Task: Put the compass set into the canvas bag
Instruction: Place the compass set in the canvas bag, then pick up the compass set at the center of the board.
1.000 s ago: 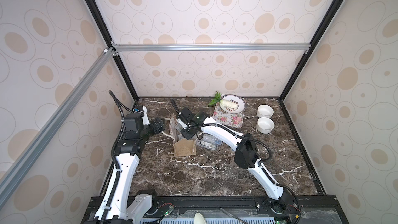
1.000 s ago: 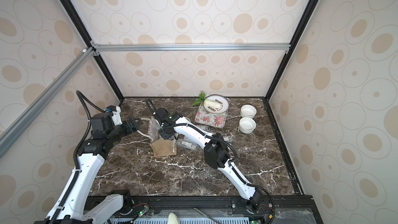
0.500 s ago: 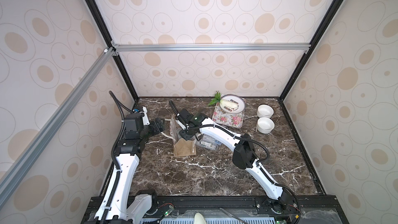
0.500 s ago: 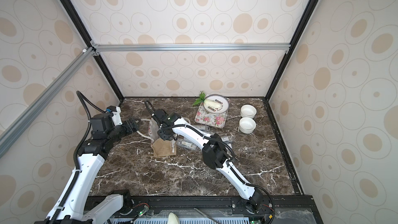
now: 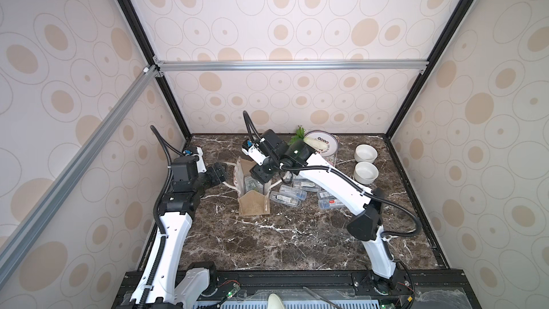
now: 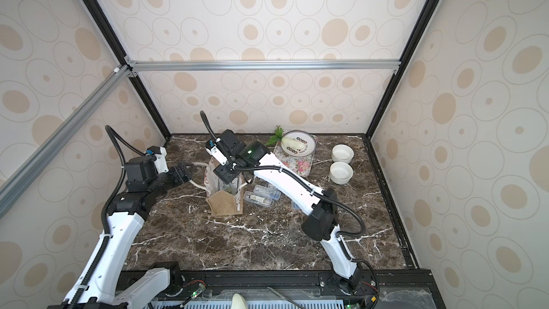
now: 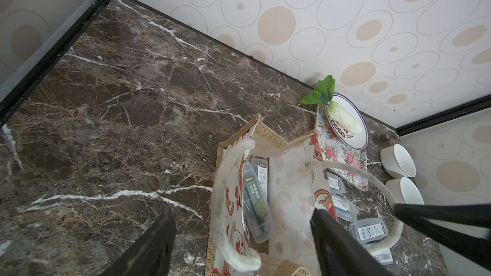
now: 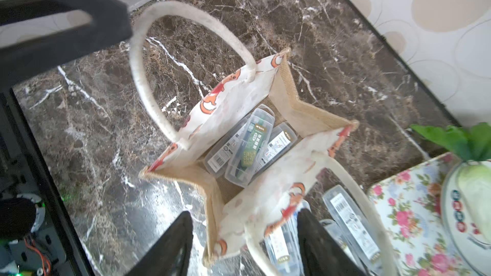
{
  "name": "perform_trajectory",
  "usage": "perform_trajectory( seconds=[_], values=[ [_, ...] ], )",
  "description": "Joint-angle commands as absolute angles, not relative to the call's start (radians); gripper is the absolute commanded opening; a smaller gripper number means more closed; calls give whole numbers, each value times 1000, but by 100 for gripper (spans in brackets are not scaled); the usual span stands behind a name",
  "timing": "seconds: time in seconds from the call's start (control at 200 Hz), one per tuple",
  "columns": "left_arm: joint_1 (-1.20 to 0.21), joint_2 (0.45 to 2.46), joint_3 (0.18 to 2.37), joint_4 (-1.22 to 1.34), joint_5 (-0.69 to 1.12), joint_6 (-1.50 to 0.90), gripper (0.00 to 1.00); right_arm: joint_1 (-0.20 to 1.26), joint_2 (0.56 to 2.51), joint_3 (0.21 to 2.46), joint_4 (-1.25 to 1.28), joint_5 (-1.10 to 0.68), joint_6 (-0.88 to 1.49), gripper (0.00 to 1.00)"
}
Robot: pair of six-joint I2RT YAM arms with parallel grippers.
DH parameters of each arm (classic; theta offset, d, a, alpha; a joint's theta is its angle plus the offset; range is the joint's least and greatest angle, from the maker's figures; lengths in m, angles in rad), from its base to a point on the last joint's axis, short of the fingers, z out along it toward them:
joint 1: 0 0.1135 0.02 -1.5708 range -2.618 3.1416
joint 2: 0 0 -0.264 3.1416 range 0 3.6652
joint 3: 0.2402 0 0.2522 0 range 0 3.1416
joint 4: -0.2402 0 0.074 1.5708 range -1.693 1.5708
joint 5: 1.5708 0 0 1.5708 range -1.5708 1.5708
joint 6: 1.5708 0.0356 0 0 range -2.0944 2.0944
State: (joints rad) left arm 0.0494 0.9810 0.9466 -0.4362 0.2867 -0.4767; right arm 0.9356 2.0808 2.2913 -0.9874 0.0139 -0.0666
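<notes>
Three compass sets (image 8: 249, 152) lie inside the canvas bag (image 8: 305, 112), the green-label one on top. The right wrist cam shows all three plainly; both top views give just a glimpse past the right arm. Bag stands open, mid-way across the table (image 5: 267, 242). Over its rim hangs the right gripper (image 8: 244, 212), jaws apart, nothing in them. Beside the bag is the left gripper (image 7: 243, 212), jaws wide apart w/ a rope handle (image 7: 218, 200) loose between them. More cases (image 5: 286, 197) lie just beside the bag.
</notes>
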Motion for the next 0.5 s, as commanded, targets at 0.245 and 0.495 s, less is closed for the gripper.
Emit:
perform_trajectory(
  seconds=[0.245,0.495],
  values=[
    [44,957,963,-444,287,-461,81,779,1675,1807,-1078,75,-224,65],
    [43,969,959,-422,281,-475,81,574,1486,1478,-1033,-32,-236,68]
  ],
)
